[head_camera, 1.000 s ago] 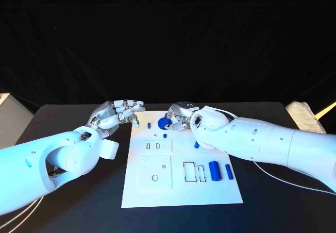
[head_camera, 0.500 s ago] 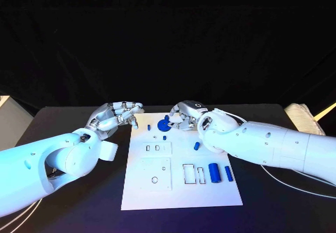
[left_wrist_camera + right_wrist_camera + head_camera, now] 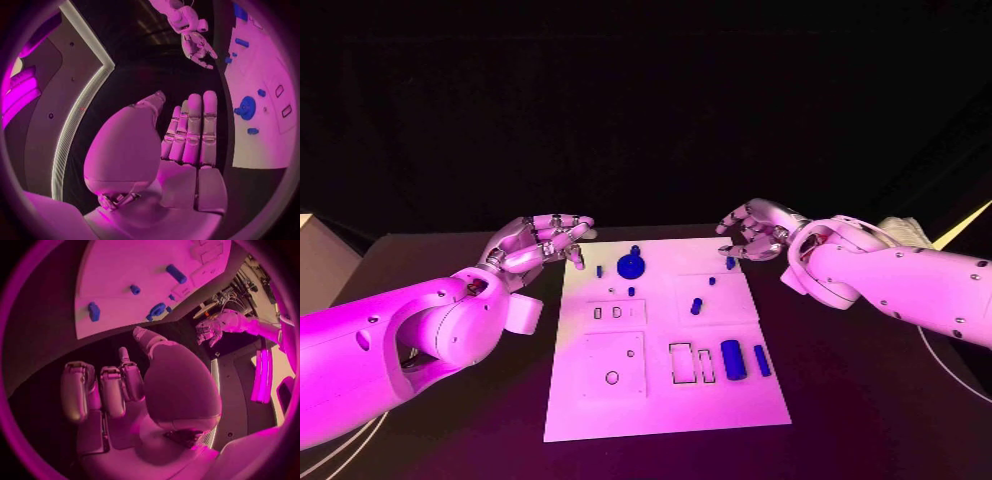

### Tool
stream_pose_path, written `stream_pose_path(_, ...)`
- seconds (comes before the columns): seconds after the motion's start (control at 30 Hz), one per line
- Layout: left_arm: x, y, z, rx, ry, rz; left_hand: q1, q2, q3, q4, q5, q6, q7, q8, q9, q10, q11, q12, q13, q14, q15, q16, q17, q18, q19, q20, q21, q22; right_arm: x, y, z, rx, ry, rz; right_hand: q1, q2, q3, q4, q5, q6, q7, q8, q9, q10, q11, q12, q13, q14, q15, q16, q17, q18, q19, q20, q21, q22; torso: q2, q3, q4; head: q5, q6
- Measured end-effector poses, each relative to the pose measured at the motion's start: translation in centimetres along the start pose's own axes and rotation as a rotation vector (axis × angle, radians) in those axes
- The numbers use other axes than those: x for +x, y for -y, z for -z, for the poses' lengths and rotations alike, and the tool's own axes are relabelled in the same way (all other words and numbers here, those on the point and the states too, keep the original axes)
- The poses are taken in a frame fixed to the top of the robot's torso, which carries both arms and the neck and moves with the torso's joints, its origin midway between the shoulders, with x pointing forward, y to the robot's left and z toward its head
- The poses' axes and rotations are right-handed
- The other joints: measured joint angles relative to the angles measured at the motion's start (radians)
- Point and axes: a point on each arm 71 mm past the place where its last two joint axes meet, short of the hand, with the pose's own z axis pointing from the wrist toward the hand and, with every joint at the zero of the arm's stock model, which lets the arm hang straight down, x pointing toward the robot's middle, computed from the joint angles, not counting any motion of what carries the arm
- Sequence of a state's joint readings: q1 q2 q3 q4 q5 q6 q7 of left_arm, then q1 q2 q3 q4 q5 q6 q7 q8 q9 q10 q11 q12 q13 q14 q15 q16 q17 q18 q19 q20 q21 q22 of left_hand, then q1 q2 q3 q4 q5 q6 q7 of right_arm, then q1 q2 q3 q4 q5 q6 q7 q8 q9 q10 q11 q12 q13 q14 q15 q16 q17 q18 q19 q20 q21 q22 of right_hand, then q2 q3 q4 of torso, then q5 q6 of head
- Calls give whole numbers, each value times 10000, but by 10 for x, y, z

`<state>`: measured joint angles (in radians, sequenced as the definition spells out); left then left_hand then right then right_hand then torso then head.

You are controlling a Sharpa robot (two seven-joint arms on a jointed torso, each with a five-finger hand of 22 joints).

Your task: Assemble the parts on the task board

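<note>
From the head, the white board (image 3: 661, 340) lies on the black desk (image 3: 862, 400), a blue round part (image 3: 630, 265) standing near its far edge between the hands. The left hand (image 3: 538, 240) hovers beside the board's far left corner, fingers (image 3: 571, 228) loosely curled, holding nothing. The right hand (image 3: 759, 228) hangs off the far right corner, fingers curled in, empty.

At the left wrist, fingers (image 3: 194, 125) lie straight together, the round part (image 3: 247, 107) well apart from them.

At the right wrist, fingers (image 3: 100, 390) curl slightly, empty, the board (image 3: 125, 265) beyond them.
</note>
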<state>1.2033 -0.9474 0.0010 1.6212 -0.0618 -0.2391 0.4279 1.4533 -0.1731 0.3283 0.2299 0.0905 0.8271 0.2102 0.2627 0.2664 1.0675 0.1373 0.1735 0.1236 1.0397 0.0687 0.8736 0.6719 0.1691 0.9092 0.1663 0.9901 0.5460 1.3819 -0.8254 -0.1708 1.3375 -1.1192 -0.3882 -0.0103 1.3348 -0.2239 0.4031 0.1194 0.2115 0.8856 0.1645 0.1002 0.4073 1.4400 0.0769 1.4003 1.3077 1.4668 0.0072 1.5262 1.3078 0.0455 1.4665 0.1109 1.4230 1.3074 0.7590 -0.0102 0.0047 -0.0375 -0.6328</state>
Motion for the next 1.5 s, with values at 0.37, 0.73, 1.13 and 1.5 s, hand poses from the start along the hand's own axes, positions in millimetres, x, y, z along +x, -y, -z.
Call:
stream_pose_path(0.37, 2, -2, -1, -24, -372, -169, 12, -93, 84, -275, 0, -102, -178, 37, 105, 302, -231, 776, 466, 1081, -234, 1120, 1096, -10, 1564, -227, 1644, 2173, -5, 39, 16, 455, -525, -22, 41, -41, 40, -149, -1, 67, -67, -57, 0, 216, -37, 491, -1, 0, -75, 226, -1, 0, -27, -29, 547, 8, -49, 113, -78, 29, -64)
stream_pose_path(0.73, 2, -3, -1, -41, -563, -403, -28, -134, 84, -328, 0, -102, -178, 37, 127, 261, -191, 813, 543, 1167, -240, 1126, 1093, -159, 1686, -248, 1831, 2459, 8, 52, 10, 526, -663, 723, 41, -41, 59, -218, -1, 31, -102, -96, -11, 250, -72, 750, -2, 0, -75, 332, -3, -162, -2, -74, 894, 6, 8, 147, -54, 0, -83)
stream_pose_path(1.13, 2, -4, -1, -62, -610, -487, -27, -133, 84, -328, 0, -102, -177, 37, 126, 202, -208, 813, 554, 1152, -239, 1095, 1080, -159, 1685, -248, 1830, 2481, 17, 49, 1, 498, -596, 820, 40, -41, 70, -229, -1, 31, -102, -96, -10, 250, -71, 812, -3, 0, -75, 380, -3, -161, -2, -73, 930, 5, 100, 217, 15, 15, -49)
stream_pose_path(1.5, 1, -4, -1, -112, -600, -507, -27, -132, 84, -328, 0, -102, -177, 37, 135, 179, -193, 813, 564, 1080, -236, 1021, 982, -158, 1685, -248, 1830, 2459, 23, 44, -3, 464, -577, 714, -29, 29, 103, -227, -1, 31, -101, -96, -10, 249, -71, 812, -4, -1, -74, 379, -4, -162, -2, -73, 930, 3, 122, 228, 17, 36, -146)
